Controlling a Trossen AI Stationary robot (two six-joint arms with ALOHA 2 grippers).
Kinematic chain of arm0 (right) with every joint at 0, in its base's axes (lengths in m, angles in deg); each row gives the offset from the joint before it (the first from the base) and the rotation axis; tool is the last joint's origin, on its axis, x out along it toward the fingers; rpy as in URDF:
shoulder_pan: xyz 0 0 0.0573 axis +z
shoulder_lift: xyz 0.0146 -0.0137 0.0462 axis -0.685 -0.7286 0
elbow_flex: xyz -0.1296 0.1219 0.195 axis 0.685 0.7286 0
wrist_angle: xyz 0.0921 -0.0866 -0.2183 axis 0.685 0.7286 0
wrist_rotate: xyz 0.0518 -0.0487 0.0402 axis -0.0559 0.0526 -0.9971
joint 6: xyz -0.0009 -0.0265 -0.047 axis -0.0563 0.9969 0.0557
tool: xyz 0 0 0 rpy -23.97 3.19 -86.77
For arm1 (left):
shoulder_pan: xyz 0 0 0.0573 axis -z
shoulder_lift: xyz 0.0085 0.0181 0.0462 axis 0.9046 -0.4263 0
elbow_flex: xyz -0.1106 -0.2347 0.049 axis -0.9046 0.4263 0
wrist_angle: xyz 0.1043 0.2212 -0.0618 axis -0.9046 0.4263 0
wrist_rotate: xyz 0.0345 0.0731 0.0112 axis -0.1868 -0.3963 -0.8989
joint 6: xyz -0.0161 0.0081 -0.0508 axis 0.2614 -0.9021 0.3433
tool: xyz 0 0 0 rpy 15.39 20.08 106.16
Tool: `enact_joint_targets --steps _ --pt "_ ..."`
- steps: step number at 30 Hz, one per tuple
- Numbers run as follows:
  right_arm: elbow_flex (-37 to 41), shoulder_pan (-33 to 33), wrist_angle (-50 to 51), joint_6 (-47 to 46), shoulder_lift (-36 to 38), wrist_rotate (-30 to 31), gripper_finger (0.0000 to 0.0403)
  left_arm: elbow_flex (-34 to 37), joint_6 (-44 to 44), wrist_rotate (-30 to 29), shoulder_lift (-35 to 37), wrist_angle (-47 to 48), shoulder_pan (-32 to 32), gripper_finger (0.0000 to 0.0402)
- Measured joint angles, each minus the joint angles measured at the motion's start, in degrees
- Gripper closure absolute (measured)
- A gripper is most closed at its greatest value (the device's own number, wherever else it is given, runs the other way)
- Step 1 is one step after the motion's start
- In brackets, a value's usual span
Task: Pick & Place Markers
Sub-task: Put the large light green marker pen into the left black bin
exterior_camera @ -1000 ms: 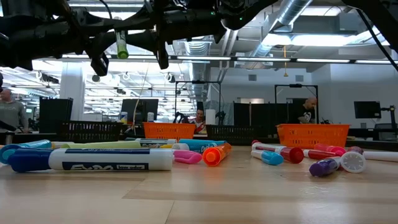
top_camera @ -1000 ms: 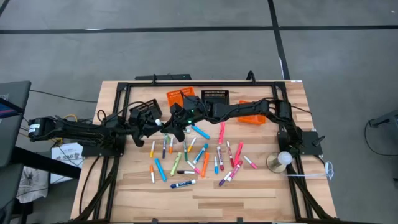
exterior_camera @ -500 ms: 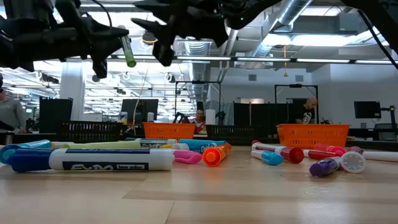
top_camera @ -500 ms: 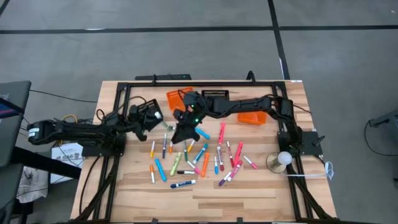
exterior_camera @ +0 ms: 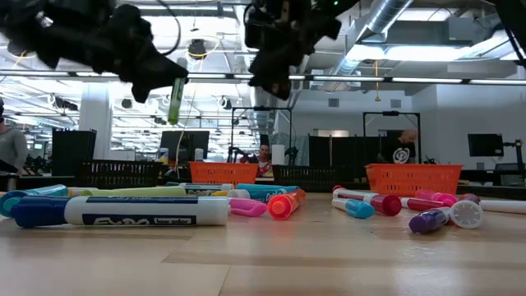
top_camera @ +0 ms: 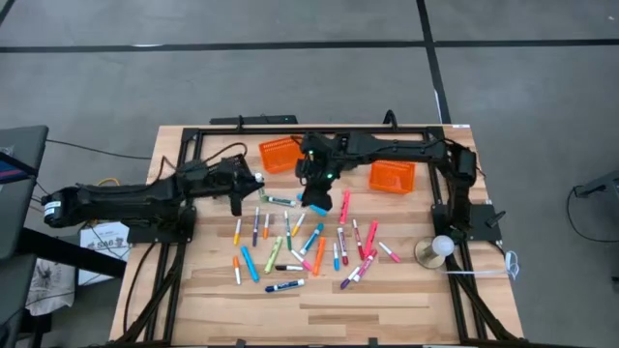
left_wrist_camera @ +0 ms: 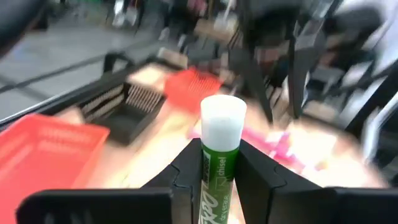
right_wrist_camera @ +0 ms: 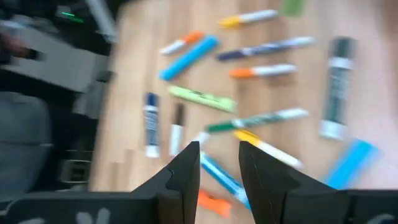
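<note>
**Left arm is lifting a green marker above a table strewn with pens**

Nearest the table-level camera, a white-barrelled marker with a dark blue cap [exterior_camera: 115, 210] is lying lengthwise on the pale wooden plank table [top_camera: 387, 300], with an orange-capped marker [exterior_camera: 283, 203] and a purple-capped marker [exterior_camera: 429, 219] resting farther along the boards. The rest of the scattered markers [top_camera: 305, 242], in pink, red, yellow, green, light blue and dark blue, are spreading across the middle of the table. Above them, the left gripper [left_wrist_camera: 217, 163] is hanging in the air over the left part of the spread, its two dark fingers closed narrowly on the barrel of a green chisel-tip marker with a white end [left_wrist_camera: 219, 155]; the low view is showing that same marker [exterior_camera: 176, 99] pointing downward, well clear of the table. The right gripper [right_wrist_camera: 219, 163] is hovering over the middle of the table near a light blue marker [top_camera: 317, 208], its fingers standing slightly apart with nothing between them. Behind the arms, two orange mesh baskets [top_camera: 392, 175] and two black mesh baskets [left_wrist_camera: 127, 106] are sitting near the far edge, inside a black metal frame [top_camera: 290, 130]. In the room beyond, people [exterior_camera: 403, 148] are sitting at desks.
</note>
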Motion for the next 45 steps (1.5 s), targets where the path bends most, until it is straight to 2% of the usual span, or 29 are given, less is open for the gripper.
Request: enact_joint_targets --steps 4,8,14,17,19,28,34,40,45 --pt "0.02 -0.07 5.61 2.72 2.80 7.85 0.0301 -9.84 -4.77 -4.28 0.00 20.27 -0.02 0.0329" --pt "0.02 -0.24 10.06 5.59 5.46 13.64 0.0301 -16.44 -5.99 -9.03 0.00 34.70 -0.18 0.0329" --pt "0.02 -0.91 10.37 6.72 10.04 15.21 0.0301 -21.03 -6.01 -11.48 -0.46 49.94 -1.67 0.0329" --pt "0.61 -1.66 8.76 6.74 12.46 16.58 0.0301 -21.54 -6.02 -11.55 -1.00 51.66 -2.76 0.0329" --pt "3.90 -2.15 4.74 6.30 15.09 18.36 0.0301 -21.51 -6.02 -11.53 -1.85 51.92 -3.44 0.0329" --pt "29.09 -4.64 -17.99 -4.66 32.14 19.72 0.0301 -21.51 -11.66 -11.40 -8.41 51.80 -8.12 0.0329" --pt "41.51 -3.64 -28.47 -11.08 40.18 19.85 0.0301 -23.86 -17.43 -11.10 -16.27 52.30 -13.01 0.0328" --pt "47.74 -1.59 -32.23 -15.50 43.29 22.75 0.0301 -29.19 -22.36 -11.30 -24.07 55.50 -18.67 0.0327" --pt "50.36 1.02 -33.66 -16.99 44.52 26.51 0.0301 -29.73 -23.80 -11.29 -28.20 58.72 -22.58 0.0326"
